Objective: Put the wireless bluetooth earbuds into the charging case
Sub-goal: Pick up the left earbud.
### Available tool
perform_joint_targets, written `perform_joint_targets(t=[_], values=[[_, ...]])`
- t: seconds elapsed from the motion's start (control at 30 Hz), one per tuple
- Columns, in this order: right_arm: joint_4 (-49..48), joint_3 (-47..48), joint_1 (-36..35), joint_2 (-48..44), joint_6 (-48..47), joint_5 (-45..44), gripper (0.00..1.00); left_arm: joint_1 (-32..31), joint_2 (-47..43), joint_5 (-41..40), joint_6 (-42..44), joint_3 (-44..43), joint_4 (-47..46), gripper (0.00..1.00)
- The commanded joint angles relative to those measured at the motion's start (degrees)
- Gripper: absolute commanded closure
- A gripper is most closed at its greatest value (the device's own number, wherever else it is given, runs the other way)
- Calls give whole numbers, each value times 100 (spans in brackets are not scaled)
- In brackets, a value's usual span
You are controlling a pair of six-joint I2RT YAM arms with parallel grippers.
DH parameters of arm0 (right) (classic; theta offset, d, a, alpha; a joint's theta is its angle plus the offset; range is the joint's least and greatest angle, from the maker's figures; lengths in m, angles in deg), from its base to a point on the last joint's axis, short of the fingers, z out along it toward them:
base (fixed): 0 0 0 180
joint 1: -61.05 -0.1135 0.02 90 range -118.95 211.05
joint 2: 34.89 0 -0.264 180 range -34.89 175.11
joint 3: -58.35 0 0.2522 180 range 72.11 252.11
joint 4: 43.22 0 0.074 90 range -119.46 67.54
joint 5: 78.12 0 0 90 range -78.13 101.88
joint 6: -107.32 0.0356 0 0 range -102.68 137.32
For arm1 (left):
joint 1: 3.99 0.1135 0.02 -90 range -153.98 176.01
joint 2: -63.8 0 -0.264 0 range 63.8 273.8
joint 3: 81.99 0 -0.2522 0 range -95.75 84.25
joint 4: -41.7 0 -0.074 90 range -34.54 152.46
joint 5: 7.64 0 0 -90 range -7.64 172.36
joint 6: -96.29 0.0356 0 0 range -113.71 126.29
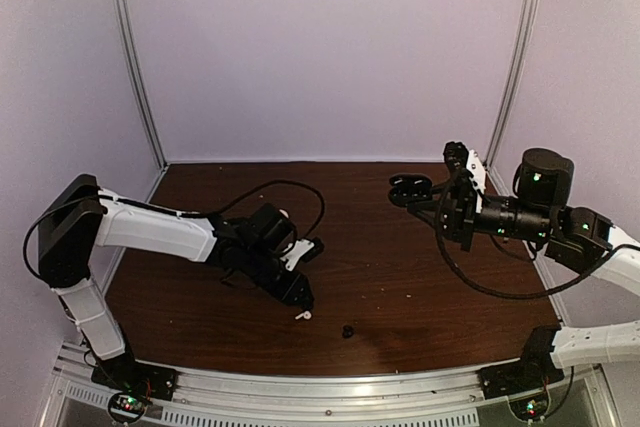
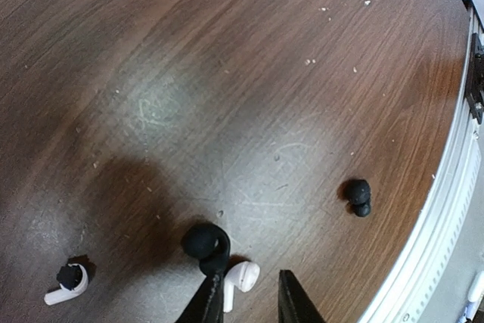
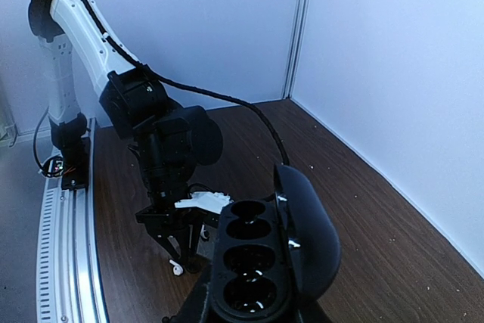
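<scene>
One black earbud lies loose on the wooden table near the front rail; it also shows in the top view. A second black earbud lies against the tip of my left finger. My left gripper is open, low over the table, with a white stemmed earbud between its fingers. My right gripper is shut on the glossy black charging case and holds it in the air at the back right. The lid is open and the sockets are empty.
Another white stemmed earbud lies to the left of the left gripper. The metal front rail runs close to the loose black earbud. The left arm stands opposite the held case. Pale walls close the back and sides.
</scene>
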Motion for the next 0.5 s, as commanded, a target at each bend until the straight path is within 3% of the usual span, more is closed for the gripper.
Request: perform_joint_targets(t=[0.0, 0.47], values=[[-8, 51, -35, -37, 17, 67, 100, -32, 181, 84, -86, -224, 35, 75], [39, 46, -35, -2, -28, 14, 100, -31, 419, 44, -141, -321, 101, 79]])
